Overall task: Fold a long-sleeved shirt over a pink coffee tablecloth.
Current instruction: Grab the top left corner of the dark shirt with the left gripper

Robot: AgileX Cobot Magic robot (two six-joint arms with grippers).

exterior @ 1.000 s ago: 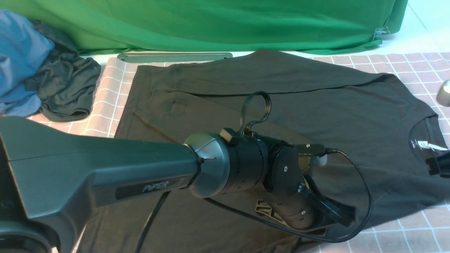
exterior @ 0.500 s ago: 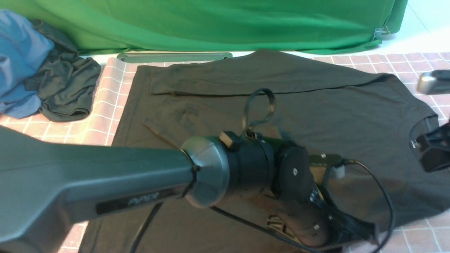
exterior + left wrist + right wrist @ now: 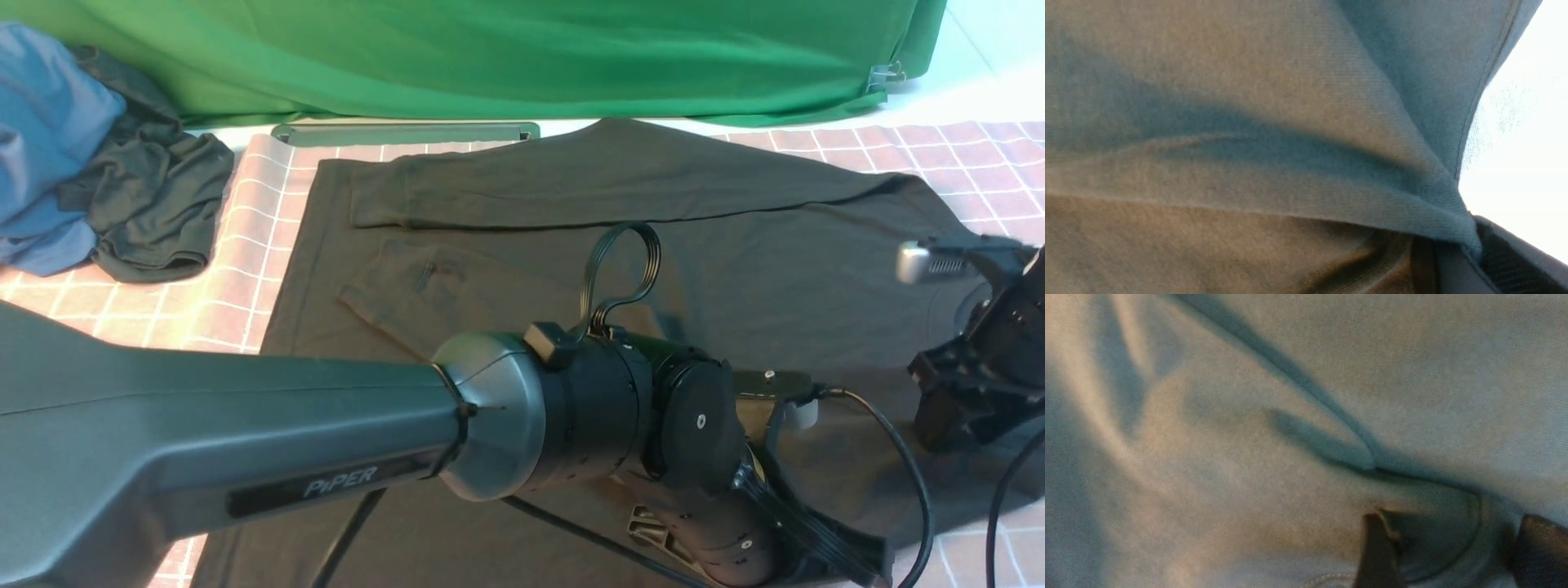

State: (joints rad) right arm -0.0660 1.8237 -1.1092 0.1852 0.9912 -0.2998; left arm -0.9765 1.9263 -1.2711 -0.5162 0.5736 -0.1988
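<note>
Two arms of mine are over the long-sleeved shirt [image 3: 775, 245], which lies flat on the pink coffee tablecloth [image 3: 269, 204] and fills the middle of it. Its long axis runs left to right, with the hem at the left and the neck end at the right. One sleeve [image 3: 612, 180] is folded in over the body along the far side, also lying left to right, cuff toward the left. Grid cloth shows past the shirt at the left, the far right and the near right corner.

My left arm [image 3: 245, 441] reaches from the near left, low across the shirt's body, with the wrist bent down toward the near right edge of the shirt. My left tool [image 3: 1470, 249] is together, clamped on a gathered fold of the shirt, and the fabric is drawn taut into it.

My right arm [image 3: 980, 367] comes in from the right over the neck end, wrist tipped down. My right tool [image 3: 1457, 555] has its fingers [image 3: 1376, 551] apart, one on either side of the curved neckline seam [image 3: 1470, 522]. I cannot tell whether they touch the fabric.

Well left of the shirt, a blue garment [image 3: 49, 122] and a dark grey-green garment [image 3: 155, 204] lie bunched together.
</note>
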